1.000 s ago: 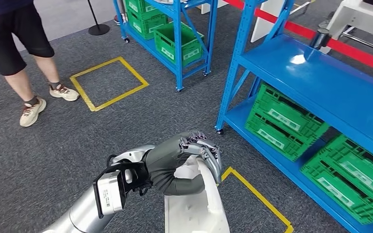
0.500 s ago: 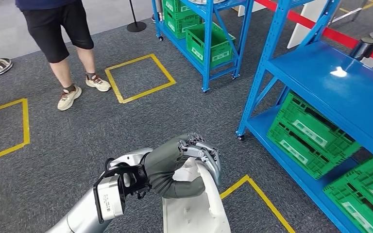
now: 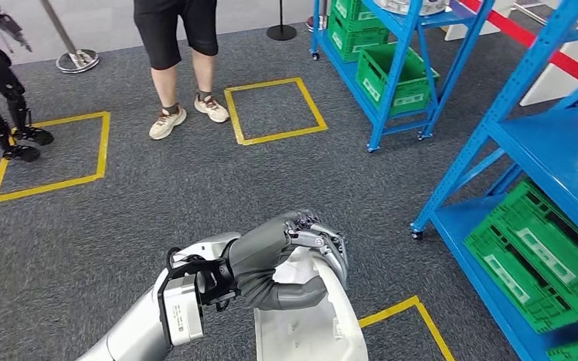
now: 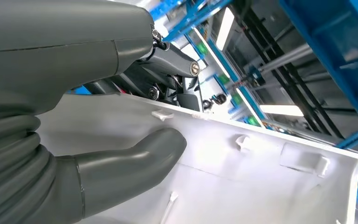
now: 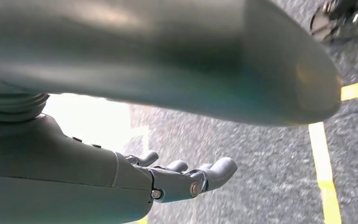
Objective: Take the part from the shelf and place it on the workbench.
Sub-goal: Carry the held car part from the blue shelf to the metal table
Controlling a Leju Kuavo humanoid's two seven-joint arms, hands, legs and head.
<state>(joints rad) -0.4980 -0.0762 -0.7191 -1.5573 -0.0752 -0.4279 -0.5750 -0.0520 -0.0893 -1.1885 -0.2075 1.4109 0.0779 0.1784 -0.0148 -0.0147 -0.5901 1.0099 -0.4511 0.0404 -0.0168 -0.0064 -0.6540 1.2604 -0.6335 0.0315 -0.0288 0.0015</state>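
Person (image 3: 174, 45) standing near green crates (image 3: 380, 71).

The white moulded plastic panel part (image 3: 308, 327) sits at six o'clock in the head view, standing roughly upright above the carpet. Its upper edge is gripped by the left hand (image 3: 301, 252). Small clips and ribs line its inner face (image 4: 261, 168).
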